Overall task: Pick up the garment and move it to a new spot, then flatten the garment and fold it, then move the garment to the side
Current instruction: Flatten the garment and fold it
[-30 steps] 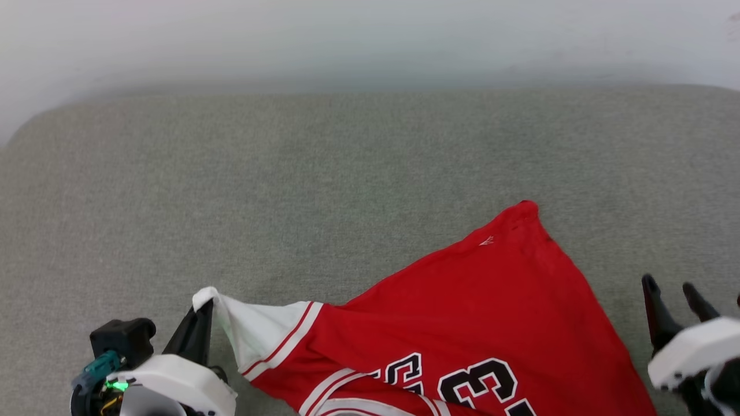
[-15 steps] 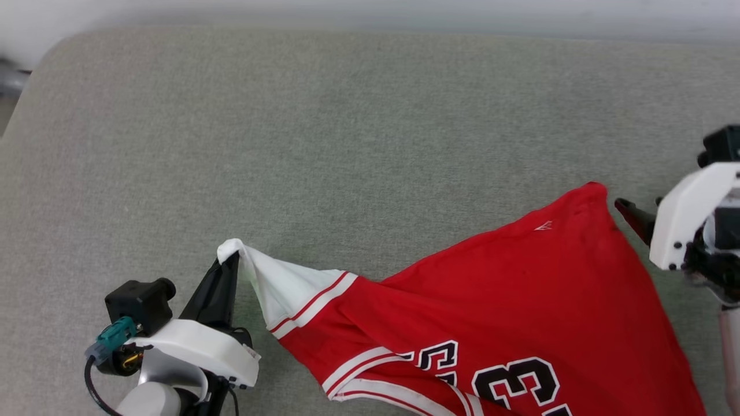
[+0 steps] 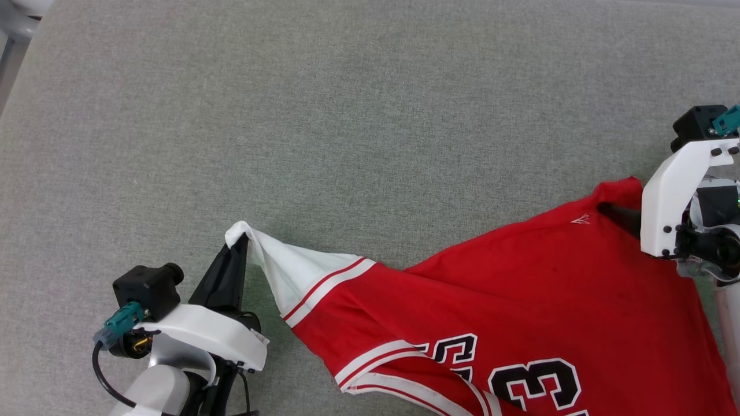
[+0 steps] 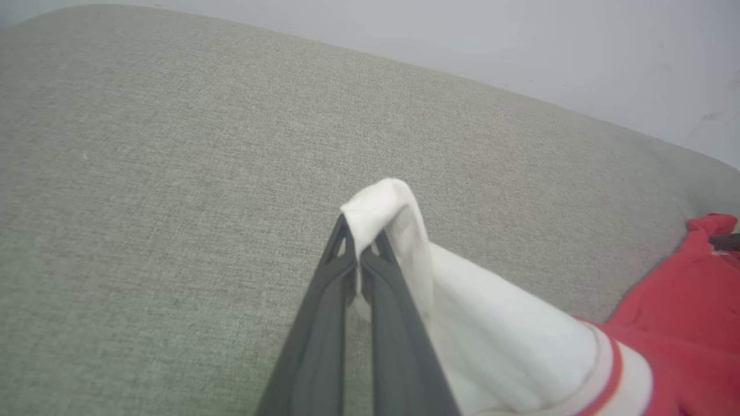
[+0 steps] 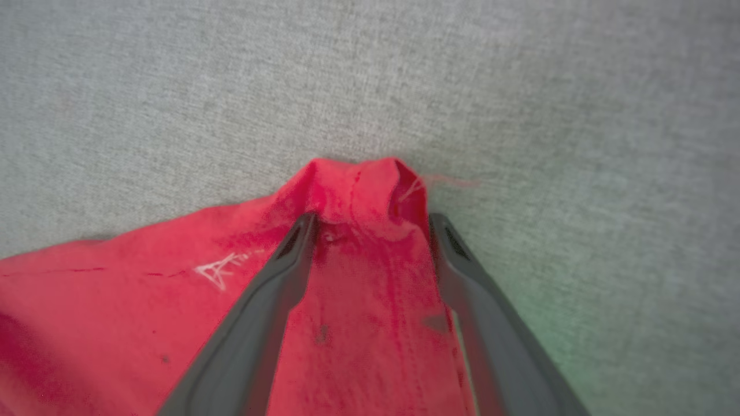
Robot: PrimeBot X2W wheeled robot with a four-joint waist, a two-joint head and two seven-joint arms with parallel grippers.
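The garment [image 3: 520, 300], a red jersey with a white sleeve, striped trim and black numbers, lies spread on the grey cushion at the lower right. My left gripper [image 3: 240, 242] is shut on the tip of the white sleeve [image 4: 387, 214], lifting it into a small peak. My right gripper [image 5: 370, 222] is open, its two fingers straddling the far red corner [image 5: 361, 179] of the garment. In the head view, one dark fingertip [image 3: 618, 215] of the right gripper lies over the red cloth near that corner [image 3: 621, 188].
The grey fabric surface [image 3: 347, 115] stretches wide to the left and far side. Its rounded left edge [image 3: 17, 63] shows at the upper left, with a pale wall [image 4: 520, 40] behind.
The head camera has tilted down, shifting the whole picture. My right gripper came from the lower right up to the garment's far red corner and now straddles it. The left grip holds unchanged.
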